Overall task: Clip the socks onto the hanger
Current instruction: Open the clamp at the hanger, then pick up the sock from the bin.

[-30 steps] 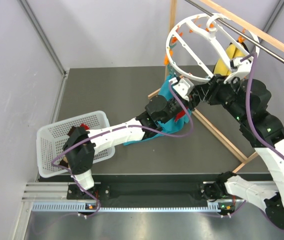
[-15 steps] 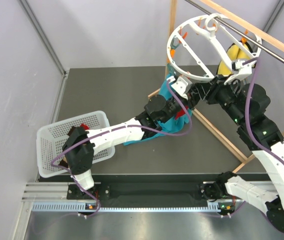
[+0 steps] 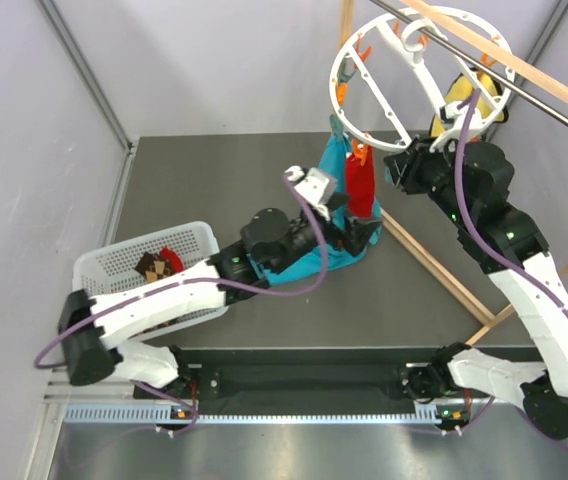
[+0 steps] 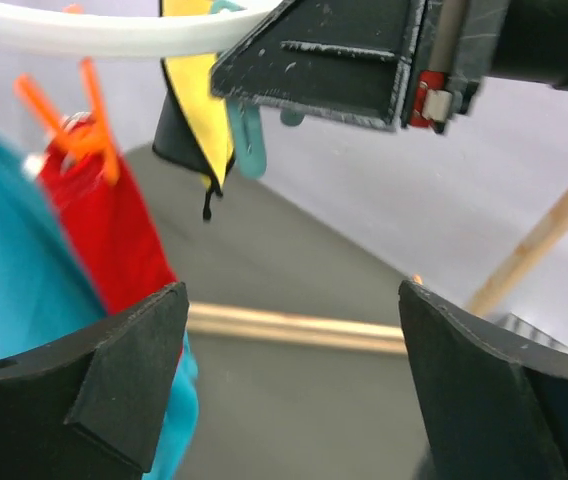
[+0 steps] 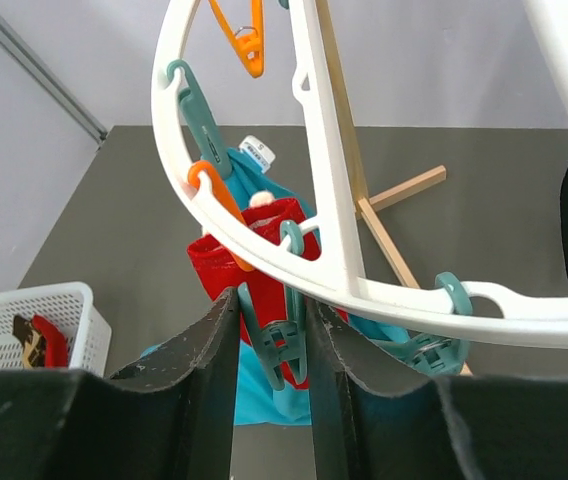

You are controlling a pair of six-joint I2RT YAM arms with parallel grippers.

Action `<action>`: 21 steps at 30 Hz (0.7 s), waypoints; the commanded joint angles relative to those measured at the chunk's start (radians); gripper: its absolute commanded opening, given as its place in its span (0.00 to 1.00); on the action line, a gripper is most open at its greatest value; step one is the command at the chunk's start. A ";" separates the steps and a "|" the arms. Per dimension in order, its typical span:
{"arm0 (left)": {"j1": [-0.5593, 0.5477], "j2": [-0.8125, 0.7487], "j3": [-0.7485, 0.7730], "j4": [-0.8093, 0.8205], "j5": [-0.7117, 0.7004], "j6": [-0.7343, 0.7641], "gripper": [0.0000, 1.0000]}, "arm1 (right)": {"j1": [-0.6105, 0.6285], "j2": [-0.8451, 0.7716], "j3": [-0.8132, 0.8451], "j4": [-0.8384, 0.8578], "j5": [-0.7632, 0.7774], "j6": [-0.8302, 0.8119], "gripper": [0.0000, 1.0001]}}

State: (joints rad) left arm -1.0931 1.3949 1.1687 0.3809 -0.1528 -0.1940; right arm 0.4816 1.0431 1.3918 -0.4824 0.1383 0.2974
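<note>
The white hanger (image 3: pixel 401 152) hangs from the rail at top right, its rim (image 5: pixel 264 252) lined with orange and teal clips. A plain red sock (image 3: pixel 361 187) dangles from an orange clip (image 4: pixel 76 135) on that rim. My left gripper (image 3: pixel 357 234) sits just below the sock, open, with nothing between its fingers (image 4: pixel 124 370). My right gripper (image 5: pixel 272 300) is shut on a teal clip (image 5: pixel 282 340) under the rim, right beside the red sock (image 5: pixel 226 268). More socks, a red one (image 3: pixel 170 257) and a checkered one (image 3: pixel 150 266), lie in the basket.
A white mesh basket (image 3: pixel 114 262) stands at the left near the arm's base. A long teal cloth (image 3: pixel 324 215) hangs behind the red sock and a yellow cloth (image 4: pixel 199 100) hangs further right. The wooden frame's rail (image 3: pixel 524 72) and floor beam (image 3: pixel 434 262) cross the right side.
My left gripper has opened, let go of the red sock and pulled back down and left. The sock now hangs from the orange clip. My right gripper narrowed onto a teal clip; the hanger tilted up.
</note>
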 commanded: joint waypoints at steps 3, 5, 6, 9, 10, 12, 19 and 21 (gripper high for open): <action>-0.004 -0.272 -0.062 -0.425 -0.138 -0.146 0.87 | -0.008 0.086 0.099 -0.050 -0.031 -0.021 0.00; -0.002 -0.406 -0.148 -0.553 -0.267 -0.165 0.86 | -0.006 0.110 0.110 -0.054 -0.057 -0.018 0.00; -0.002 -0.457 -0.188 -0.585 -0.316 -0.194 0.86 | -0.006 0.112 0.108 -0.055 -0.057 -0.018 0.00; 0.005 -0.631 -0.299 -0.724 -0.539 -0.286 0.87 | -0.001 0.106 0.099 -0.061 -0.030 -0.030 0.00; 0.012 -0.661 -0.311 -0.764 -0.585 -0.312 0.88 | -0.003 0.094 0.086 -0.062 -0.022 -0.035 0.00; 0.027 -0.717 -0.339 -0.873 -0.641 -0.352 0.88 | -0.003 0.077 0.072 -0.058 -0.010 -0.038 0.00; 0.145 -0.672 -0.290 -1.169 -0.677 -0.499 0.94 | -0.003 0.043 0.000 -0.050 0.009 -0.049 0.00; 0.237 -0.657 -0.270 -1.162 -0.627 -0.454 0.94 | -0.001 0.038 -0.014 -0.050 0.015 -0.053 0.00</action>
State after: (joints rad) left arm -0.9344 0.7204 0.8490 -0.6632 -0.7734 -0.6197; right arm 0.4820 1.0889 1.4071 -0.5041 0.1444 0.2615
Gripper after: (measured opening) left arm 0.936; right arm 0.271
